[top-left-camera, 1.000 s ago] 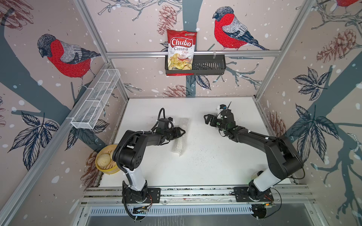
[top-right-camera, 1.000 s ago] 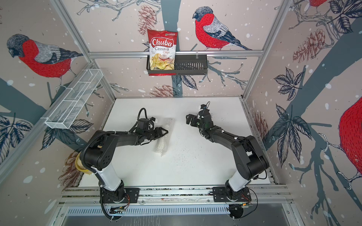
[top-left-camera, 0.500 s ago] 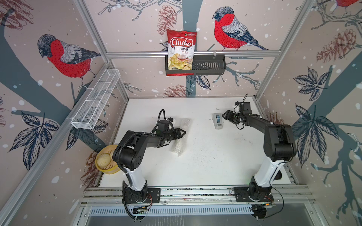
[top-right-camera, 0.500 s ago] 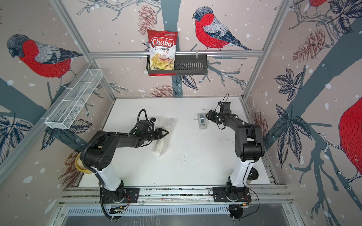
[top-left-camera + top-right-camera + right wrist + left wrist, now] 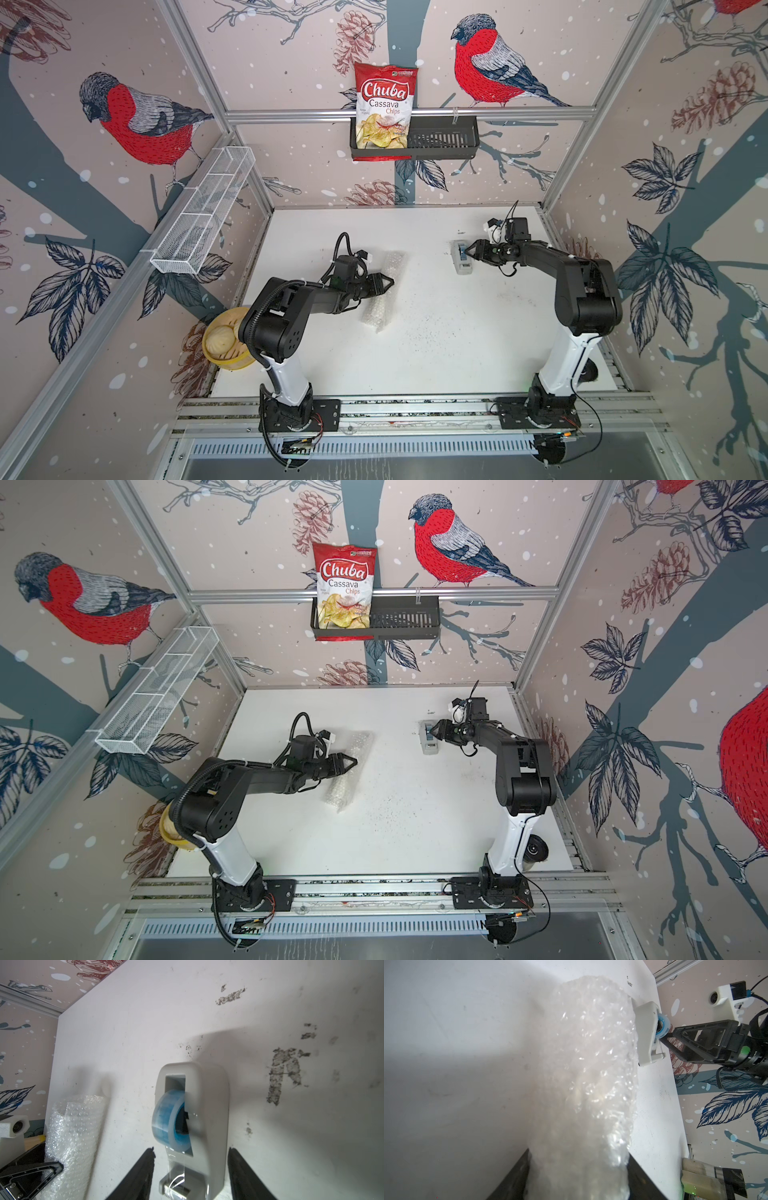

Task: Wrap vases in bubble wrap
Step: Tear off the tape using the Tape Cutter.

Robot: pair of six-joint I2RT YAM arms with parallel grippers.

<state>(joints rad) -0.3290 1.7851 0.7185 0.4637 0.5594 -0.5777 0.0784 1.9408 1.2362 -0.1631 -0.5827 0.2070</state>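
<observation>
left claw [image 5: 387, 284] clamped, right claw [image 5: 468, 252] jaws apart, arms outstretched

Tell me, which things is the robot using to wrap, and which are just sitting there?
For the job:
- bubble wrap, held in the left gripper
- tape dispenser, with the right gripper around it

Just lying about:
- chips bag in the black basket
- wire basket
- bun steamer

bubble wrap [image 5: 378, 311]: clear glossy plastic, bumpy | tape dispenser [image 5: 214, 1105]: matt grey plastic | table [image 5: 415, 353]: white, matt, scuffed
</observation>
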